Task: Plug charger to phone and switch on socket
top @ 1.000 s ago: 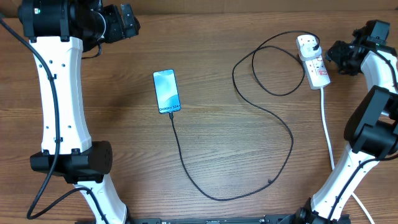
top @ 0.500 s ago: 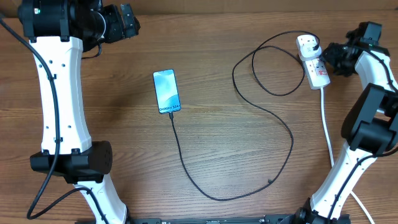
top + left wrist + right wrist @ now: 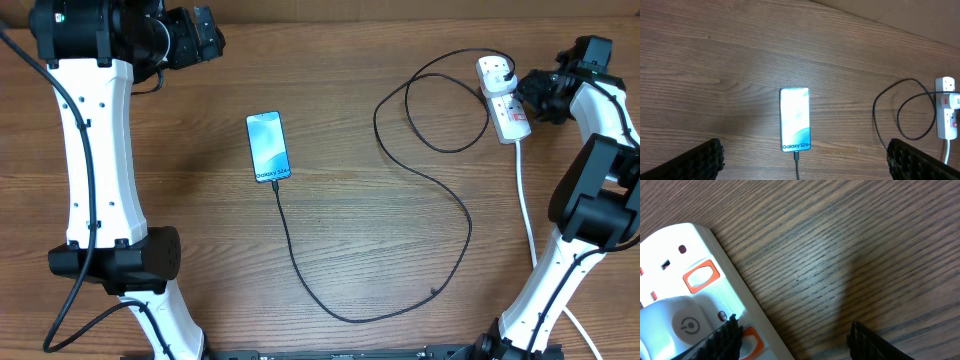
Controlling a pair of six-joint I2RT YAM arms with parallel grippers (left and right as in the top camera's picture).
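Observation:
The phone (image 3: 267,146) lies screen up at centre left, its light-blue screen lit; it also shows in the left wrist view (image 3: 795,119). The charger's thin black cable (image 3: 455,200) is plugged into the phone's near end (image 3: 796,156), loops across the table and ends at the far end of the white socket strip (image 3: 507,105). My right gripper (image 3: 532,92) is open at the strip's right side. In the right wrist view its left finger rests over the strip (image 3: 685,245) by an orange switch (image 3: 751,342). My left gripper (image 3: 205,35) is open and empty, high above the phone.
The strip's thick white cord (image 3: 524,200) runs toward the near edge beside the right arm's base. A white plug body with a grey power symbol (image 3: 682,325) sits in the strip. A second orange switch (image 3: 701,275) lies farther along. The bare wooden table (image 3: 380,260) surrounds the cable.
My right gripper has moved a little left, up against the socket strip. The left arm, phone and cable have not moved.

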